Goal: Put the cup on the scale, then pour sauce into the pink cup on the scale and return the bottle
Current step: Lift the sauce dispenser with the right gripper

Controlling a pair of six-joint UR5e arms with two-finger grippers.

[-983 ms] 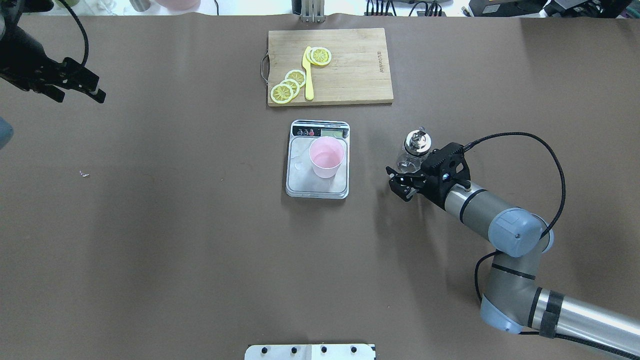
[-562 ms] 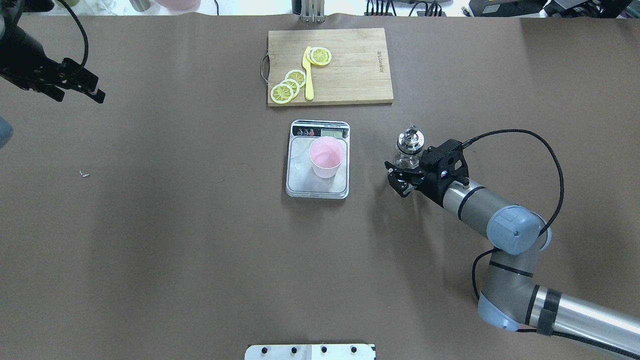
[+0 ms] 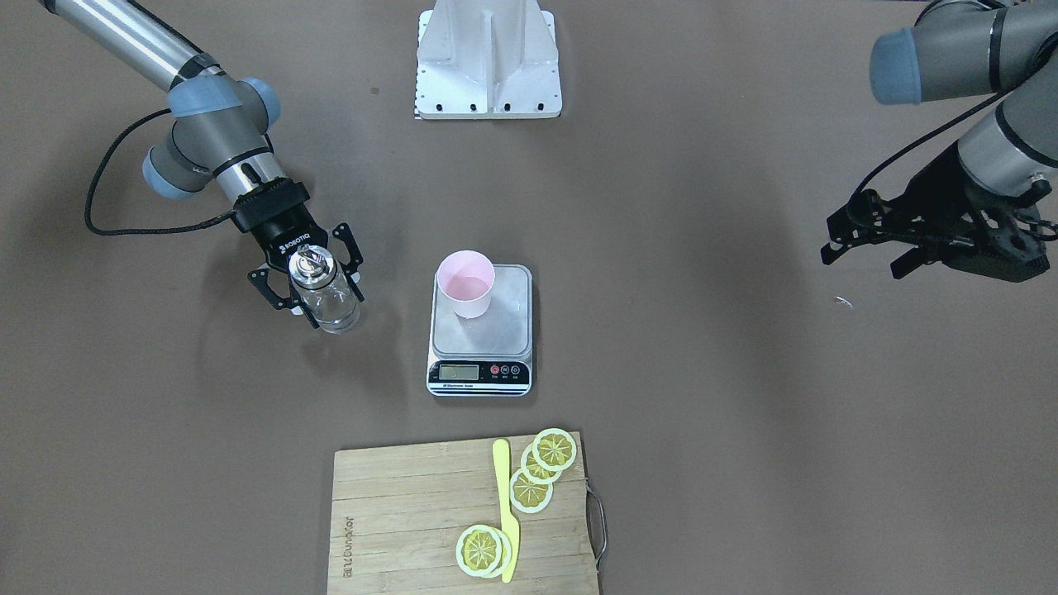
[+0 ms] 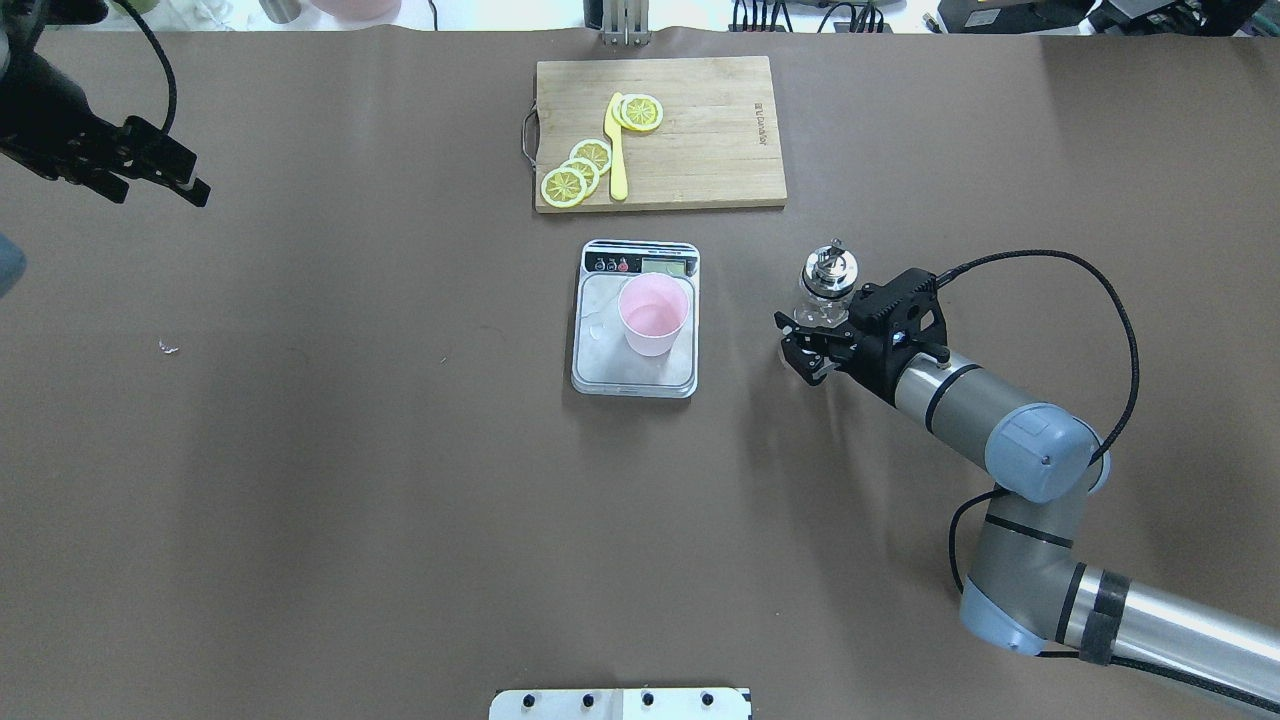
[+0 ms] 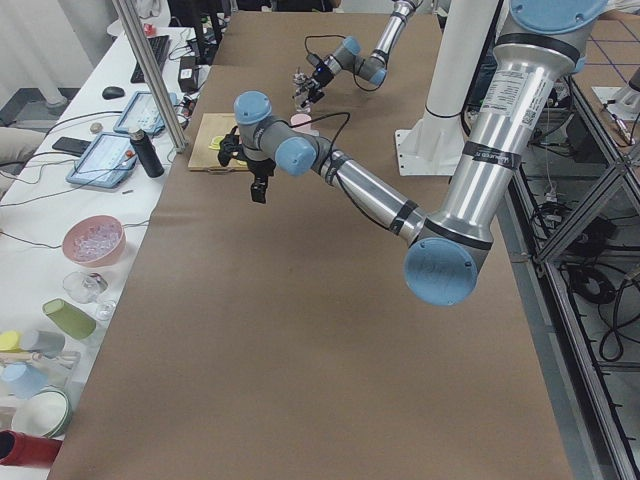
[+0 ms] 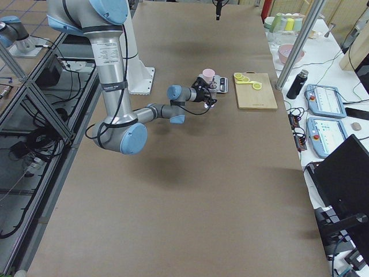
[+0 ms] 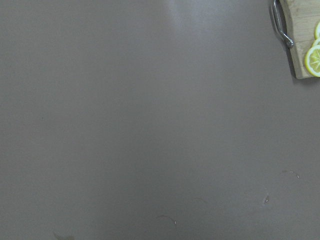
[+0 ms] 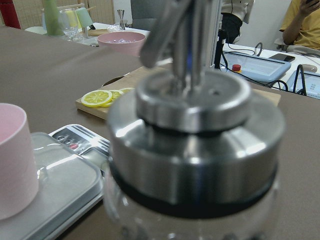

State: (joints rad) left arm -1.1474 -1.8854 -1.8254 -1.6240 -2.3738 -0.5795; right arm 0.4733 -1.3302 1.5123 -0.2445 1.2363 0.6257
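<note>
Plainly, the right gripper [image 3: 331,307] is closed around the bottle [image 4: 828,283], with its fingers set against the glass body below the collar. The left gripper [image 4: 160,188] is spread open and empty, well out at 10 o'clock from the scale [image 3: 508,324] as seen overhead. The bottle is found at 3 o'clock from the scale, near it but apart.

Whether its base touches the table [image 4: 400,450] cannot be told. In the right wrist view the fingertips are hidden, and the picture is filled by the blurred collar. Sauce cannot be made out through the glass, and the display is too small to be read.

The bottle's long axis is set upright, spout pointing up. The cup [image 4: 653,312] is stood on the scale, mouth up.
</note>
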